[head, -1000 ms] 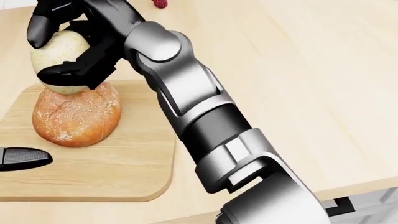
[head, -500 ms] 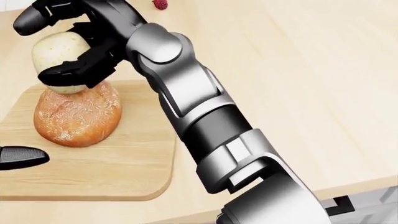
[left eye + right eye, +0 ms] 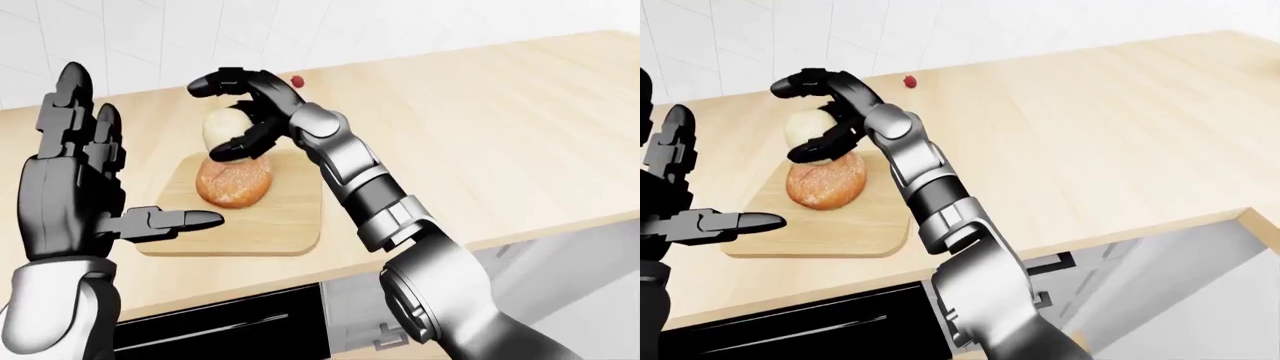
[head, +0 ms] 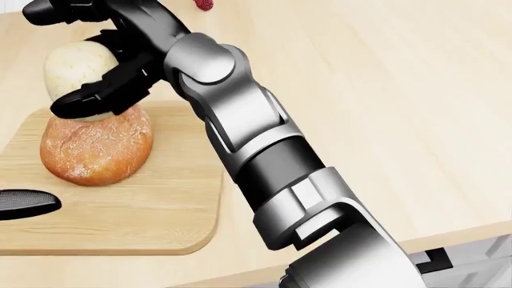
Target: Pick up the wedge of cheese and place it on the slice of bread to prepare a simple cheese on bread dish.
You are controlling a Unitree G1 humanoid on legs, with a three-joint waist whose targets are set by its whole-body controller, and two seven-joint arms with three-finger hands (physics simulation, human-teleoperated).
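- left hand (image 3: 75, 191): raised at left-eye view's left edge, fingers close together and upright, thumb sticking out over the near-left corner of the cutting board (image 3: 285, 225); holds nothing
- cutting board: light wood, rounded corners, flat on the counter (image 3: 480, 135), close to the counter's lower edge
- bread (image 4: 96, 147): round, brown-crusted, lying on the board's upper-left part in head view
- cheese (image 4: 74, 71): pale, rounded lump, sitting right on the bread's top edge, touching it; looks more like a ball than a wedge
- right hand (image 4: 84, 57): over the cheese, fingers loosened, not clamped; upper finger lifted clear above the cheese, lower fingers curl across its underside beside the bread; whether they touch it, cannot tell
- right arm: grey and black, runs from lower right up to the board
- counter: pale wood planks, wide bare stretch right of the board
- red berry (image 3: 909, 80): small, on the counter up and right of the board, well apart
- wall (image 3: 760, 37): white tile above the counter
- under the counter edge: dark drawer face below the board, light cabinet to its right
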